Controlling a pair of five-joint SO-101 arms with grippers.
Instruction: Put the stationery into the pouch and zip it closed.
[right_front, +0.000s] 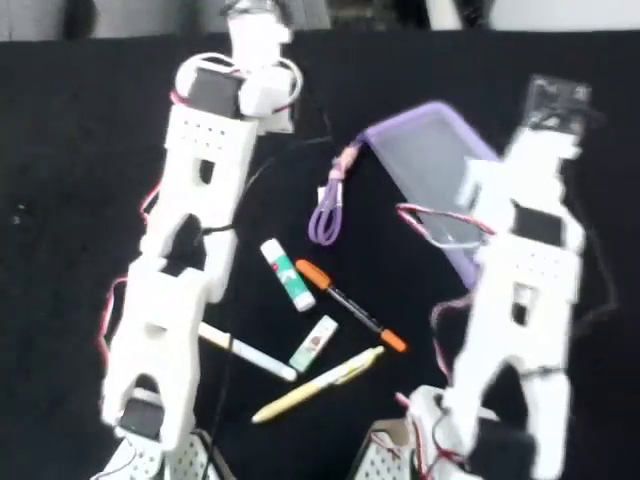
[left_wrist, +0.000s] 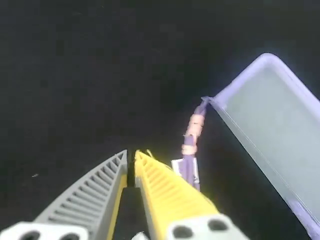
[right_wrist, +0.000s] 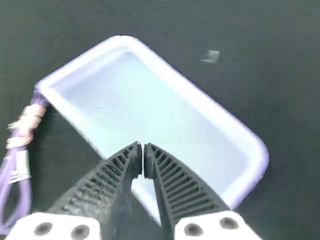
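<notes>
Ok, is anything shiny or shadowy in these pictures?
High view: the white arms stand out bright on the black table, which hides shadows. Left wrist view: table almost black around the pale pouch. Right wrist view: pouch evenly lit, no glare.

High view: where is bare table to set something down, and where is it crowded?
Bare table lies outside the left arm and along the far edge beyond the pouch. Crowded between the arms: glue stick, orange pen, yellow pen, white marker.
</notes>
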